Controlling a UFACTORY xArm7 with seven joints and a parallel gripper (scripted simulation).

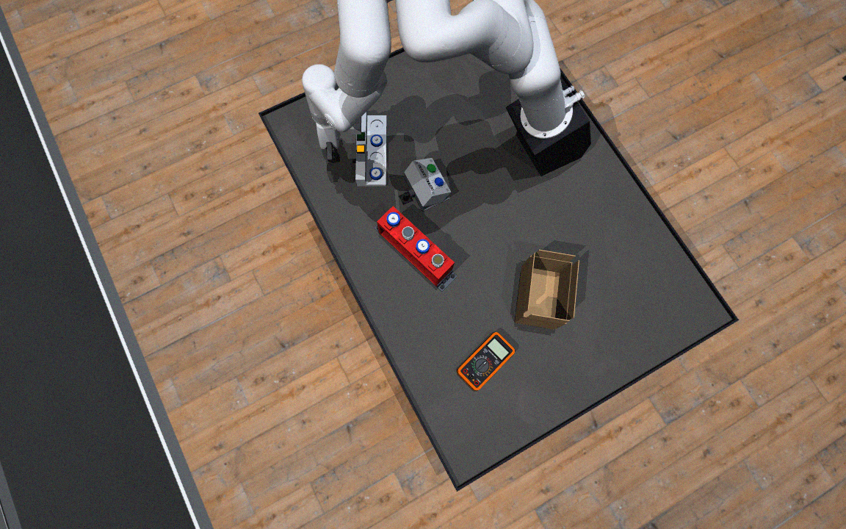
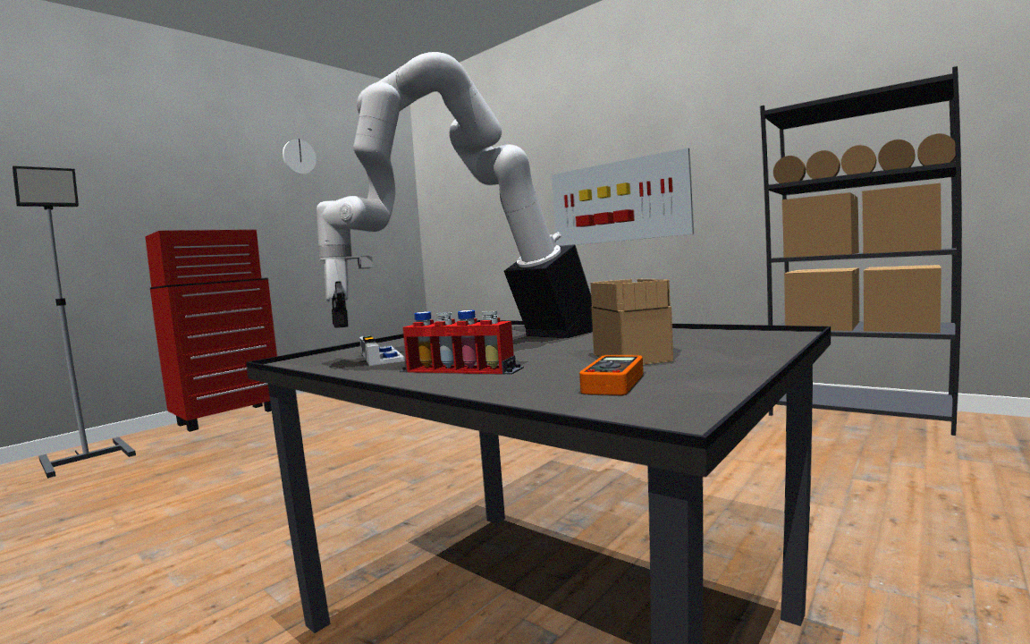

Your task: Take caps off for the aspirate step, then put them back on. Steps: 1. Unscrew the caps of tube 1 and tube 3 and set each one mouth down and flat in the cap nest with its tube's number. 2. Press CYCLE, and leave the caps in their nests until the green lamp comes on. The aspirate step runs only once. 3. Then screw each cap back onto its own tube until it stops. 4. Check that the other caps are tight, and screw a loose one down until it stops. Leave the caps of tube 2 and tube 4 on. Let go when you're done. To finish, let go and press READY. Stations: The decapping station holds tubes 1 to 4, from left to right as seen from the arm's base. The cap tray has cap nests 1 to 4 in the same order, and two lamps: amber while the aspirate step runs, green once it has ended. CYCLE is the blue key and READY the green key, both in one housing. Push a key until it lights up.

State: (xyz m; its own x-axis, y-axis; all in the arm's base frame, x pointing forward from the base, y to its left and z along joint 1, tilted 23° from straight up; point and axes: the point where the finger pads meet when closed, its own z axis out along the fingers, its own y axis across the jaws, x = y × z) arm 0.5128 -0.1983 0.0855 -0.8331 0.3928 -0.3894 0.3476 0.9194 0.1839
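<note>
The xArm hangs its gripper closed and empty above the table's far left edge, beside the cap tray. Two blue caps sit in its nests, amber lamp lit, apparently waiting out the aspirate cycle. The red decapping station stands nearer. Grey walls, plank floor.

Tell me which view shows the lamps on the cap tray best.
The top view. It looks straight down on the cap tray, so the amber lamp shows lit, with a dark one above it. In the exterior view the tray is small and low, partly behind the red tube rack; its lamps are too small to read.
</note>
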